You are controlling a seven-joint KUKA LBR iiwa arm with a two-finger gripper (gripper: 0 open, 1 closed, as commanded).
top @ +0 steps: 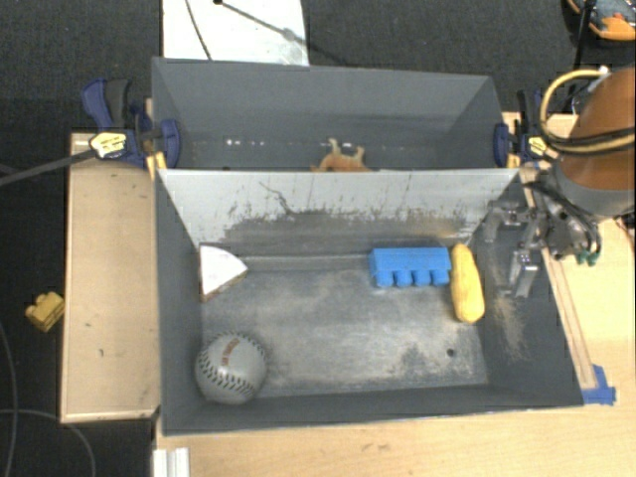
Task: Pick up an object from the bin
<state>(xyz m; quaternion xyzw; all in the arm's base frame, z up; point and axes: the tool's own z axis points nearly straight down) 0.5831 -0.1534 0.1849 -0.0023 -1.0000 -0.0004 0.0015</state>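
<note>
bin (pixel 338 331): grey metal, sloped walls, few loose things on the floor.
white wedge (pixel 219 268): left side of the floor, against the left wall. Looks thin and flat, probably hard to get under.
baseball (pixel 231 368): near-left corner, well apart from the gripper. Firm and round, likely to roll.
orange bit (pixel 340 155): at the far wall, mid-width. Too small to identify.
blue block (pixel 409 266): right of centre, ridged along its near edge. Looks rigid.
yellow banana-shaped piece (pixel 466 284): just right of the blue block, lying far-to-near; nearest thing to the gripper, so the likely pick. Probably light, smooth, curved, so it may slip. Best taken across the middle, on the narrow width.
gripper (pixel 519 271): over the right sloped wall, just beside the yellow piece, not on it. Apart or together: cannot tell.
in the way: the blue block crowds the left flank of the yellow piece's far end, and the right wall is close.
</note>
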